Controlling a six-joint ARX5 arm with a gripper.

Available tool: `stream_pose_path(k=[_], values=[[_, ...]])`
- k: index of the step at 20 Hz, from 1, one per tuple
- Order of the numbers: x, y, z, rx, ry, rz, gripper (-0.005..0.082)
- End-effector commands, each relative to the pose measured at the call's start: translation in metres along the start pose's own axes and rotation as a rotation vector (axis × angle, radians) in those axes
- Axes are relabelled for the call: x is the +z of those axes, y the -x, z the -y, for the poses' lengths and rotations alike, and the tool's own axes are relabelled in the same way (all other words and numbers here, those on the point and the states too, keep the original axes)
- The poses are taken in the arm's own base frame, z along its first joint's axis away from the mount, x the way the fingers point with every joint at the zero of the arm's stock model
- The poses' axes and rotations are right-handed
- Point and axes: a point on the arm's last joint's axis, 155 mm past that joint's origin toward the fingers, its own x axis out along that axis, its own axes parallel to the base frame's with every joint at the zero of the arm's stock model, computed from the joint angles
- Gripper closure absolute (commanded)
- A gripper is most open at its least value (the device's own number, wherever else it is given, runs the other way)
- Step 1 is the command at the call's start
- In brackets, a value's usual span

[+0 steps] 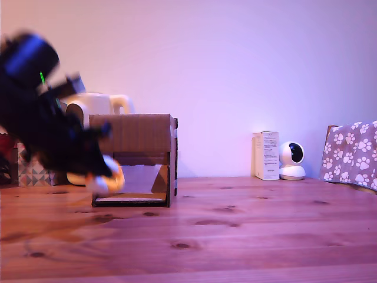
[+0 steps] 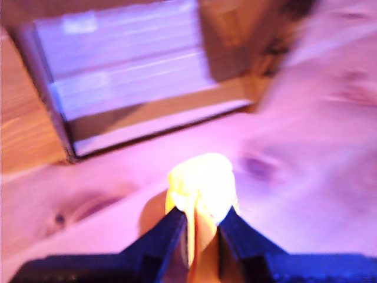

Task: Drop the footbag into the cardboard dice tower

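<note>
Plain pale wall [image 1: 235,71], knotty wooden table [image 1: 235,236], purple-pink light.

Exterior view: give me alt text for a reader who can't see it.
A blurred black gripper holds the footbag low in front of the cardboard tower, at its open front on the view's left. On the wooden table behind stand a white carton and a small camera.

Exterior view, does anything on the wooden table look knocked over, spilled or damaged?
Nothing stands out. The brown cardboard dice tower, small white carton and white dome camera all stand upright. The gripper holds the squashed yellow-orange and white footbag.
</note>
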Motion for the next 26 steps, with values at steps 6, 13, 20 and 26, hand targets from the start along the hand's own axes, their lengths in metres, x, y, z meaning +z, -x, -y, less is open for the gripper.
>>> stream_pose_path(k=[6, 13, 20, 26], values=[[0.054, 0.057, 0.023, -0.031, -0.044, 0.16, 0.0726], [0.143, 0.104, 0.04, -0.048, -0.145, 0.524, 0.0726], [0.191, 0.099, 0.035, -0.019, -0.139, 0.523, 0.0726], [0.214, 0.048, 0.023, -0.008, -0.115, 0.35, 0.0725]])
